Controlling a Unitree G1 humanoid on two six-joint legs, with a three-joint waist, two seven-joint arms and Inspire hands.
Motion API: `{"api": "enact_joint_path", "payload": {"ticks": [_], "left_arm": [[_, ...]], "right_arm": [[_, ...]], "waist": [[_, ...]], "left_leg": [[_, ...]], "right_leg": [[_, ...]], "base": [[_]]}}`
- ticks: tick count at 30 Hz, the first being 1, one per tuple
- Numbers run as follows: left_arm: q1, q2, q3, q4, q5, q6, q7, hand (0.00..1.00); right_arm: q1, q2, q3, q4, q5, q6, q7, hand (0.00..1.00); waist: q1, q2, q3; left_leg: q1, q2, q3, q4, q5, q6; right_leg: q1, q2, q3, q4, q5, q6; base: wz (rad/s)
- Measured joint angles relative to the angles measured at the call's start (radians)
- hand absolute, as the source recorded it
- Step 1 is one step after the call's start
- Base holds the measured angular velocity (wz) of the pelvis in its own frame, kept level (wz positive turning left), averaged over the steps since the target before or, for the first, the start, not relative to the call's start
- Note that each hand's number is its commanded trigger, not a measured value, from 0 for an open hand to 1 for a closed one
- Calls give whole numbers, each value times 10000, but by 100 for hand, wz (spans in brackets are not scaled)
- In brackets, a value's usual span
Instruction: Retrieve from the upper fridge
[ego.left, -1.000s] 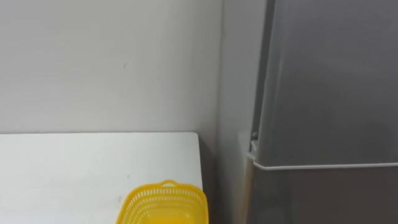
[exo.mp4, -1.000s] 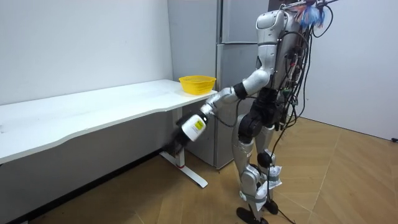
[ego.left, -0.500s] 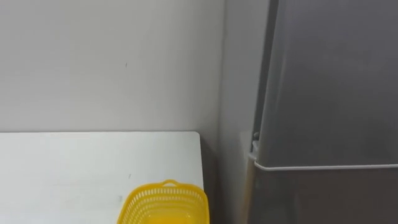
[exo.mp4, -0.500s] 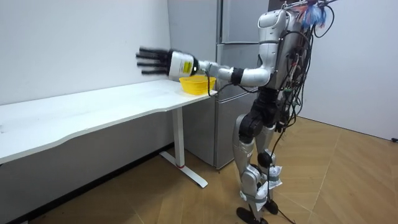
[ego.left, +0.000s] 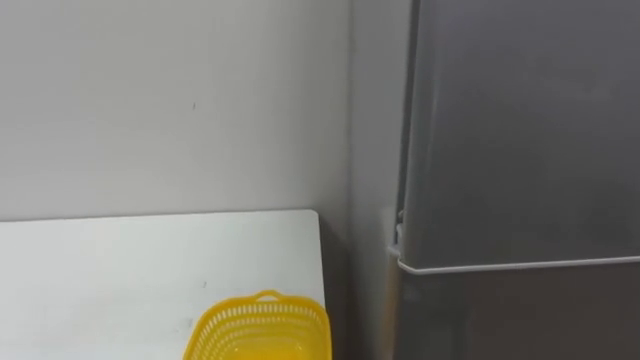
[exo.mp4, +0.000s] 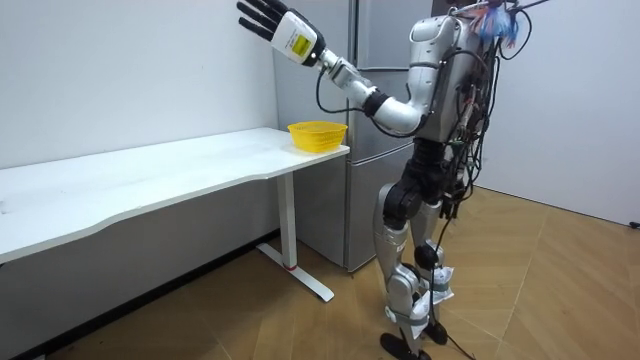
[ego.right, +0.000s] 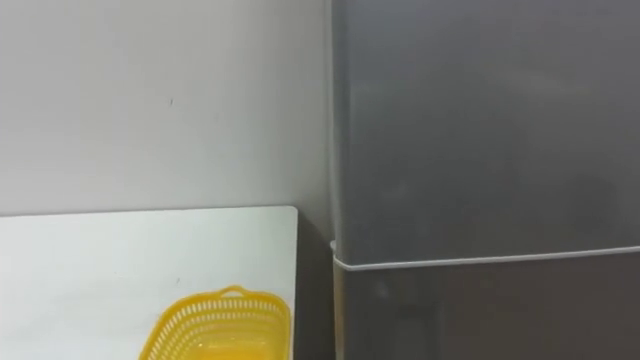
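Though beside the fridge (ego.left: 520, 150), basket (ego.left: 262, 325) on table (ego.left: 120, 270).

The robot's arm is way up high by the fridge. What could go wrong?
One: the open left hand is raised high, its arm over the yellow plastic mesh basket at the white table's corner. Swinging down, it might knock that off.
Two: the grey fridge's upper door is shut, and the hand is off to its side, so it may hit the wall instead.

Long white table (exo.mp4: 150, 172) on a white leg frame, yellow mesh basket (exo.mp4: 317, 134) standing at its end corner
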Motion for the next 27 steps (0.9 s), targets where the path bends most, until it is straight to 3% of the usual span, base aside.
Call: {"api": "enact_joint_path", "payload": {"ticks": [5,11,15,20,27], "left_arm": [[-346,253,-1022,-255,-682,385,-1953,0],[-1380,462,-1736,-483,-1470,588,-3964,0],[-1508,469,-2133,-482,-1487,698,-4839,0],[-1508,473,-2739,-418,-1479,1162,-6103,0],[-1506,497,-3291,-292,-1880,1601,-6949,0]], "right_arm": [[-138,-19,-2,27,-11,1,3,0],[-331,-80,-4,203,-121,-15,319,0],[-341,-141,24,211,-126,-2,429,0],[-639,-296,8,248,-414,17,663,0],[-766,-392,20,285,-399,55,659,0]], "waist": [[-321,40,57],[-580,120,30],[-655,141,50],[-833,188,29],[-1048,278,0]], "left_leg": [[-138,5,0,62,0,0],[-252,20,32,66,4,-2],[-211,31,51,62,5,-3],[-243,41,178,74,4,-2],[-290,40,256,95,12,11]], "right_leg": [[-69,-4,-25,-14,1,0],[-225,-1,-9,32,10,-10],[-232,1,15,107,11,-10],[-338,7,177,189,10,-10],[-385,5,251,168,19,-11]], "base": [[2],[-1],[-3],[-8],[-2]]}}
